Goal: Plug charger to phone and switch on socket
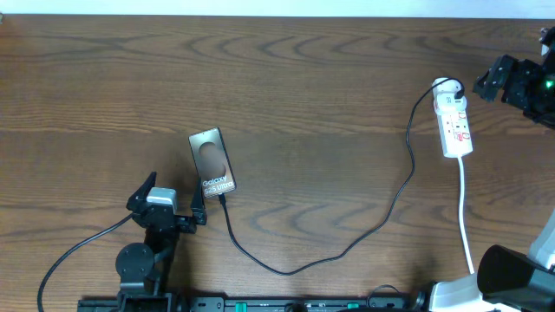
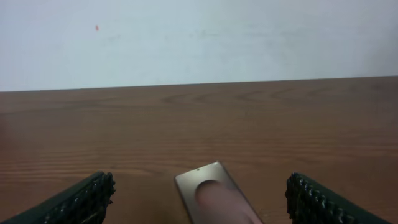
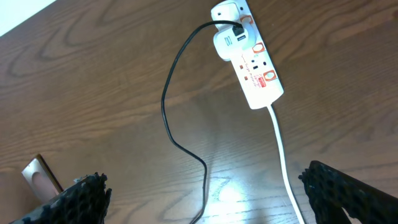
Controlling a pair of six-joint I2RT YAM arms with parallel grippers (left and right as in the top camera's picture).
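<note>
Left arm [image 1: 143, 260] sits at the near edge, pointing away from its base. The left gripper [image 2: 200, 194] is low and level over the surface [image 2: 199, 124], fingers [image 2: 87, 198] spread wide and not gripping anything. Right arm [image 1: 525, 87] is stretched out to the far right side, wrist tipped down. The right gripper [image 3: 205, 186] is wide open too, its fingers [image 3: 339, 190] well apart and empty.
</note>
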